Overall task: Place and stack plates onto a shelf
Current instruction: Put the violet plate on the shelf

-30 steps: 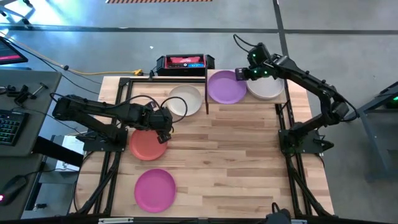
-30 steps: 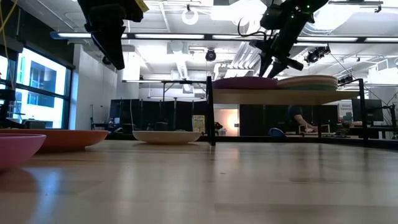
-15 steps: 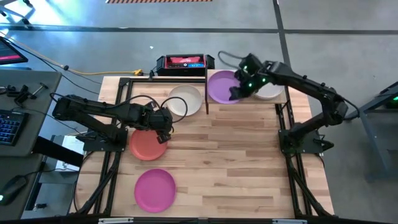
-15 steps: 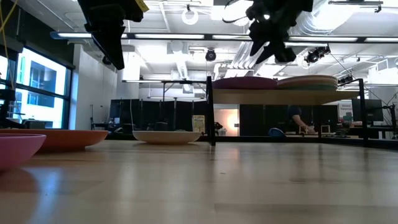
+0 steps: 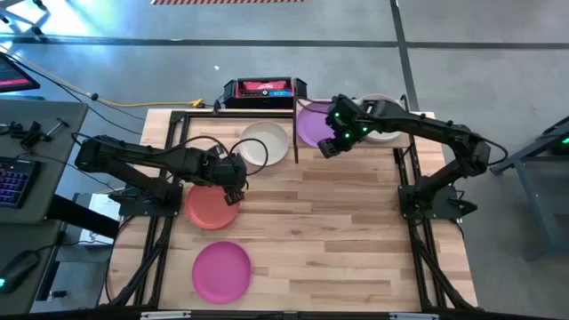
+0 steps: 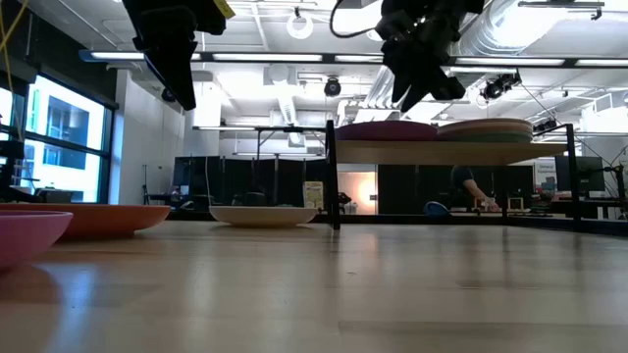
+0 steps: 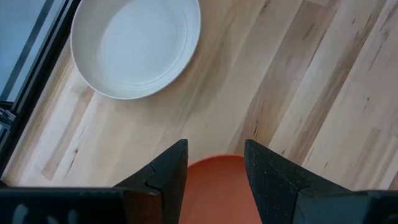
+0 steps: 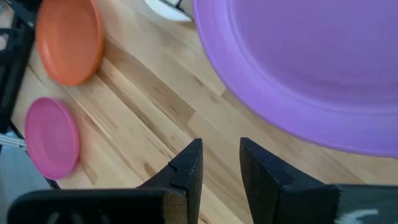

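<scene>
Since one second ago the right claw [image 5: 326, 148] has pulled back from the far side of the shelf [image 6: 432, 152], over the purple plate [image 5: 313, 124], and now it hangs just past the shelf's near edge, above the bare worktop [image 5: 338, 222]. Its two fingers stand a little apart w/ nothing between them; they narrowed slightly during the retreat. The purple plate stays flat on the shelf's left half, next to a short pile topped by a white plate [image 5: 384, 133] on the right half. So, I judge, this drop-off is finished and the right arm goes for the next plate.

The left claw [image 5: 233, 178] did not move at all: it hovers partly open and empty over the far rim of the coral plate [image 5: 211, 207], approx. between it and the cream plate [image 5: 265, 142]. The magenta plate [image 5: 221, 271] lies alone near the front-left corner. These three are not yet on the shelf, so the task is about half done, maybe a bit more.
</scene>
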